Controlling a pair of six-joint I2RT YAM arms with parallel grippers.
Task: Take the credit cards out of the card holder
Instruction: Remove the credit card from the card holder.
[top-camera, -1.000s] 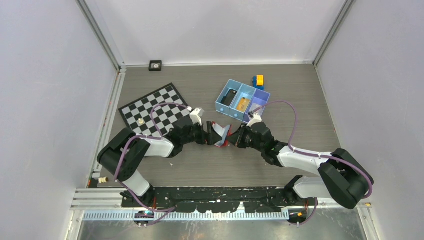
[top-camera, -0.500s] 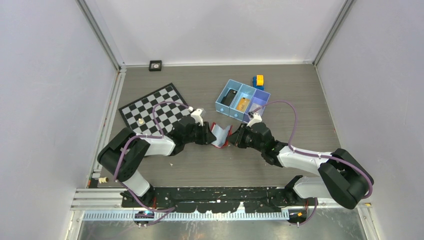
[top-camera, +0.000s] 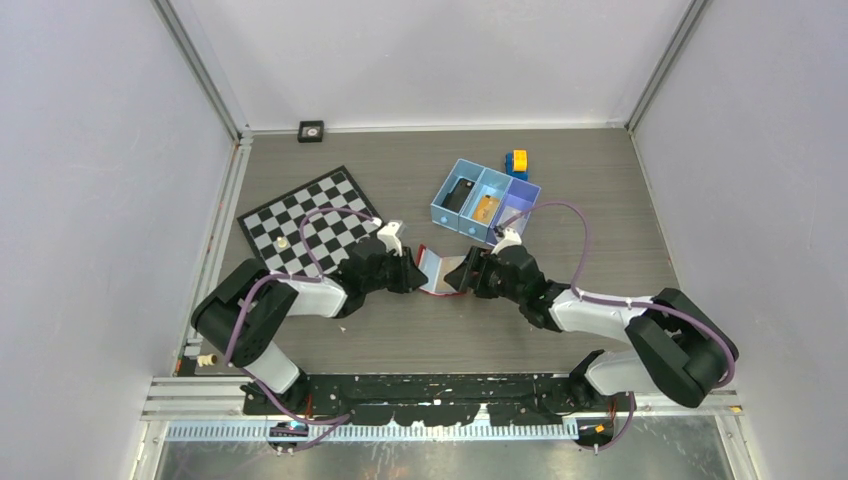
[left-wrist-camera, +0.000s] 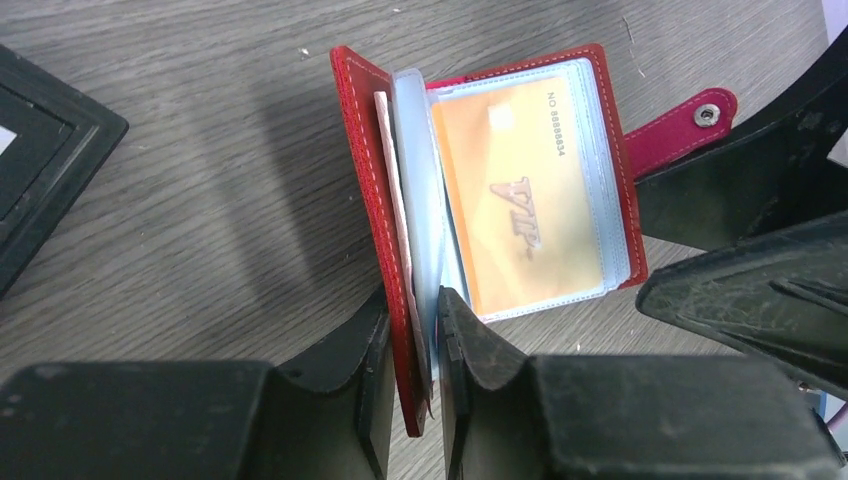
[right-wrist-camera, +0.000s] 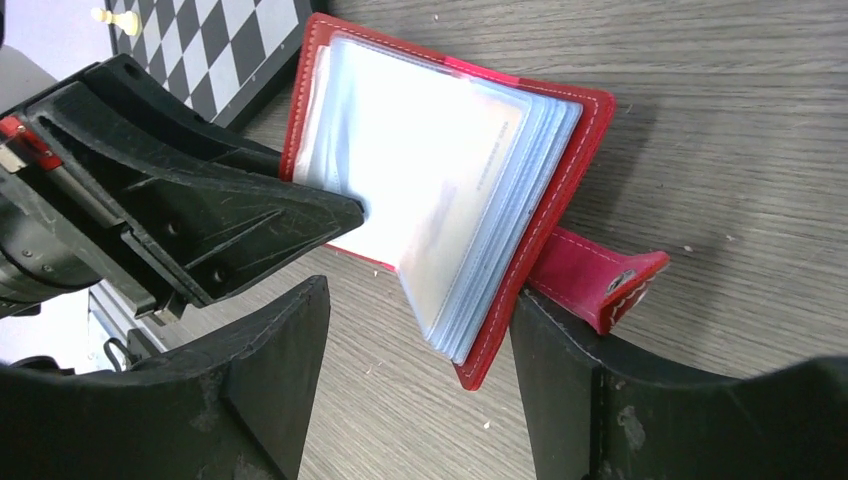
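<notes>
One orange card (left-wrist-camera: 520, 200), I judge stiff and slippery, sits beyond my left gripper (left-wrist-camera: 412, 340) pinching the wallet (left-wrist-camera: 355, 150); my open, empty right gripper (right-wrist-camera: 415, 330) should take the card's edge.

Orange card (left-wrist-camera: 520, 200), big letters: "VIP", slanted, mid-card.
Orange card, small print: "NO" then digits starting 8888, at 1 o'clock from "VIP"; last digits unclear.
Card's place: clear sleeve of the open red wallet (left-wrist-camera: 360, 150).
Right wrist view: sleeve print too washed out to read.
Overhead view: nothing legible.
</notes>
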